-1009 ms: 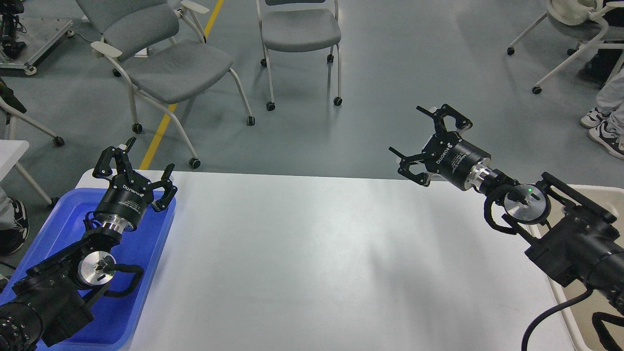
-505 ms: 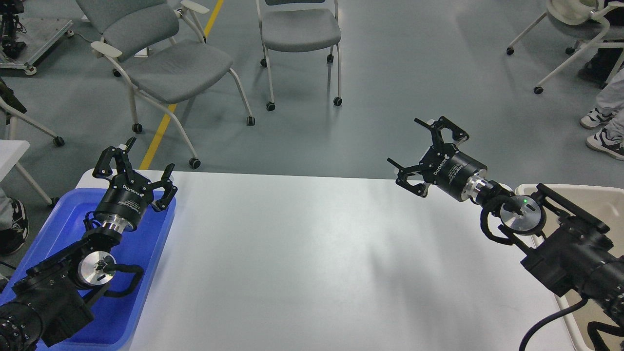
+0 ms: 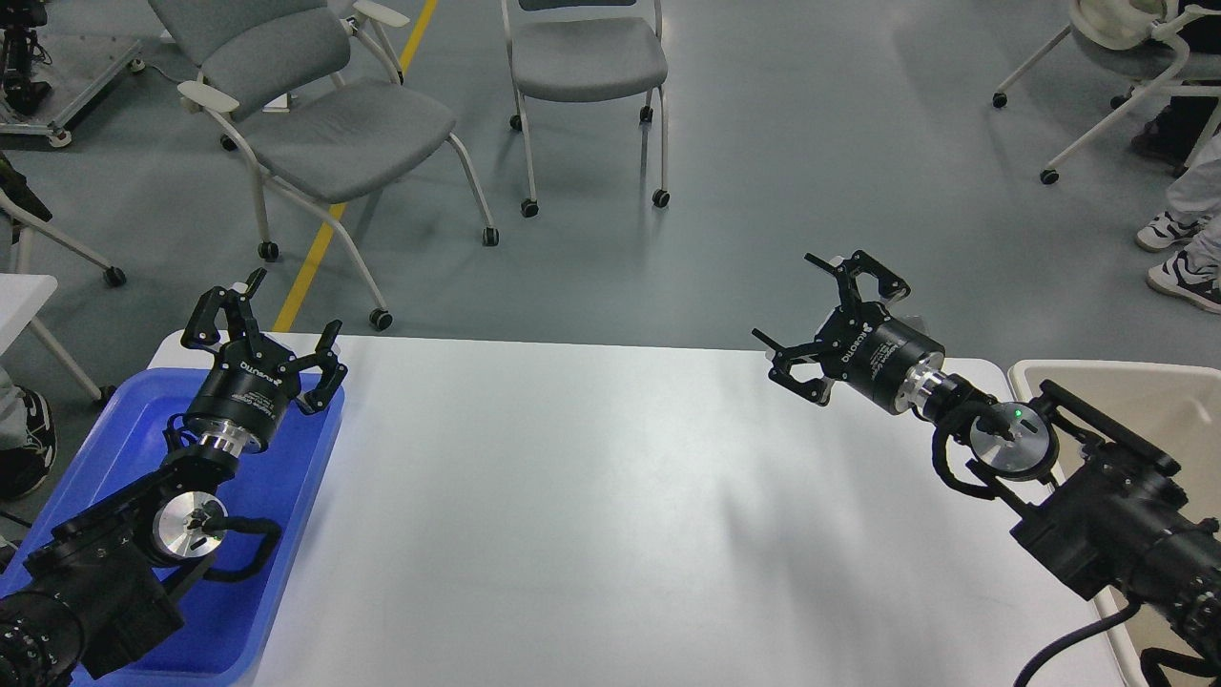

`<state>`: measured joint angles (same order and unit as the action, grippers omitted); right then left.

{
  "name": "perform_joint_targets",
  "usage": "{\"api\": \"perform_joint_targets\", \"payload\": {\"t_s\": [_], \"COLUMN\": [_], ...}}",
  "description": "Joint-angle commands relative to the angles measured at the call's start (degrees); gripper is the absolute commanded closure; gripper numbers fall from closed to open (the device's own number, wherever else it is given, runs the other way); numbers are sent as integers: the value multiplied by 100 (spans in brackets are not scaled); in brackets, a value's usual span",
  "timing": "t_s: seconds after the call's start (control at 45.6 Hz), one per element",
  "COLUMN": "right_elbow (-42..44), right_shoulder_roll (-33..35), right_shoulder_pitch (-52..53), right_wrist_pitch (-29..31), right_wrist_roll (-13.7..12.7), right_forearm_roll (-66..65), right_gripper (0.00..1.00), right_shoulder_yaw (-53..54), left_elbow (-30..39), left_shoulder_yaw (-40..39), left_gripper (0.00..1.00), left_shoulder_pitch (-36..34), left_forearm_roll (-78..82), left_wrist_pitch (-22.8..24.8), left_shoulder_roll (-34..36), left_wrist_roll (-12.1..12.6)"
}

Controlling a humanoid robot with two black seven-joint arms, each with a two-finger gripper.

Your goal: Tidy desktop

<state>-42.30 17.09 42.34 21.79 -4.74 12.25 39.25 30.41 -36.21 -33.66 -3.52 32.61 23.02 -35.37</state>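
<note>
The desktop (image 3: 610,515) is a large white tabletop with rounded corners and nothing loose lying on it. My left gripper (image 3: 267,320) is open and empty, raised over the far end of a blue tray at the table's left edge. My right gripper (image 3: 811,310) is open and empty, held above the table's far right edge, its fingers spread and pointing left and away.
A blue plastic tray (image 3: 277,534) lies along the table's left side under my left arm. A beige bin (image 3: 1164,401) stands at the right edge behind my right arm. Grey wheeled chairs (image 3: 343,134) stand on the floor beyond the table.
My right gripper has moved down and slightly toward me, still open. The left arm has not moved.
</note>
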Motion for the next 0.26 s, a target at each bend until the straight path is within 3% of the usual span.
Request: {"api": "perform_joint_targets", "payload": {"t_s": [0.0, 0.241], "right_elbow": [2, 2], "right_shoulder_roll": [-21, -21], "right_shoulder_pitch": [-76, -103], "right_wrist_pitch": [0, 0], "right_wrist_roll": [-1, -1], "right_forearm_roll": [-3, -3], "right_gripper": [0, 0], "right_shoulder_yaw": [3, 3], "left_elbow": [0, 0], "left_shoulder_yaw": [0, 0], "left_gripper": [2, 2], "left_shoulder_pitch": [0, 0], "left_forearm_roll": [0, 0], "left_wrist_pitch": [0, 0], "left_shoulder_roll": [0, 0], "left_wrist_roll": [4, -5]}}
